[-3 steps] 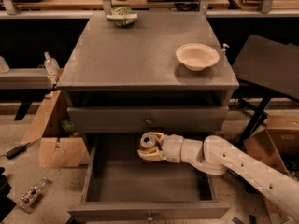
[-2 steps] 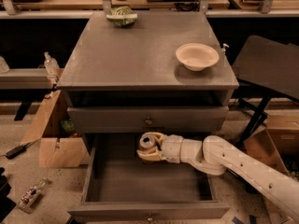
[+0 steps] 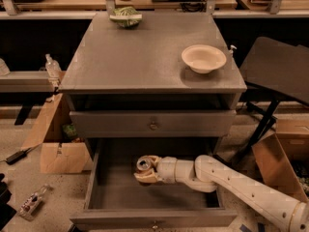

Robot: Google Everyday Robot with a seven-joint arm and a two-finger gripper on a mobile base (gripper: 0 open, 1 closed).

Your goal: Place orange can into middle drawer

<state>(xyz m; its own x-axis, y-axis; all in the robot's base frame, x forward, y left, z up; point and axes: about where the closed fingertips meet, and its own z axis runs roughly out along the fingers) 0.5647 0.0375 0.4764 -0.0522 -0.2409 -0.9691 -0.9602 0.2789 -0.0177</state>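
Observation:
The middle drawer [image 3: 96, 178] stands pulled out at the bottom of the grey cabinet, its deep box open to view. My gripper [image 3: 146, 169] reaches into it from the right on a white arm and is shut on the orange can [image 3: 143, 165]. Only the can's silver top and a bit of its side show between the fingers. The can is held inside the drawer, near the back middle, close above or on the drawer floor; I cannot tell if it touches.
The upper drawer [image 3: 152, 123] with its knob is shut. A white bowl [image 3: 203, 58] sits on the cabinet top at right, a green bag [image 3: 125, 17] at the back. A cardboard box [image 3: 58, 149] stands left, a black chair [image 3: 277, 74] right.

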